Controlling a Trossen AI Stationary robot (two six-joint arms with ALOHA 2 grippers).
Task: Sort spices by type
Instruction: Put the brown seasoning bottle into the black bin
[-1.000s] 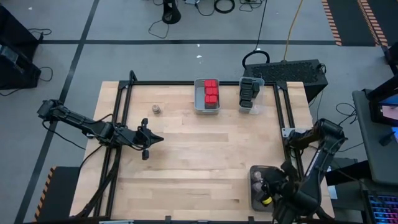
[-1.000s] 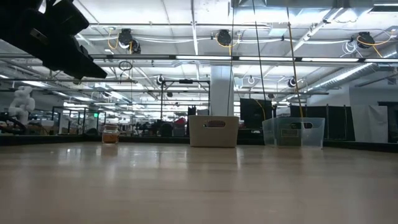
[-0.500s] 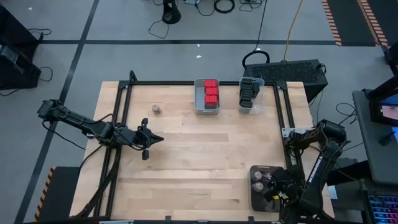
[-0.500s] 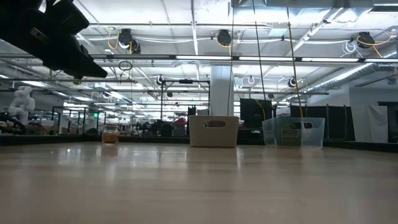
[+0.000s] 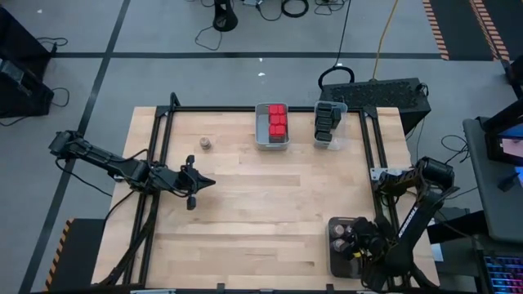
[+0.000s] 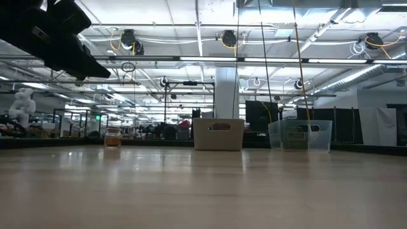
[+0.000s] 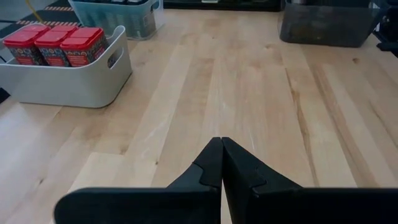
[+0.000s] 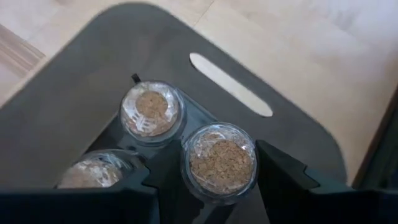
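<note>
A round jar (image 5: 206,143) with a tan top stands alone on the table at the far left, also seen in the low view (image 6: 113,137). My left gripper (image 5: 211,181) hovers shut near it, over bare wood (image 7: 222,146). At the near right, my right gripper (image 5: 353,243) reaches down into a dark bin (image 5: 335,224). It is shut on a cork-topped jar (image 8: 221,163). Two more such jars (image 8: 151,111) (image 8: 87,175) stand in that bin. Red-capped spices (image 5: 276,122) stand in a grey bin, and black ones (image 5: 326,121) in a clear bin. My right gripper has the cork-topped jar between its two fingers, which slant down from above. One finger (image 8: 280,177) lies against the jar's side (image 8: 254,167). The other side is lost against the dark bin. The jar stands upright; whether its base rests on the bin floor is hidden.
The grey bin (image 7: 68,84) and the clear bin (image 6: 299,135) stand side by side at the far edge. A black frame (image 5: 163,155) runs along the table's left, far and right sides. Bare wood fills the middle of the table.
My right gripper has sunk toward the dark bin with the jar and rolled a little at the wrist, its finger gap unchanged.
</note>
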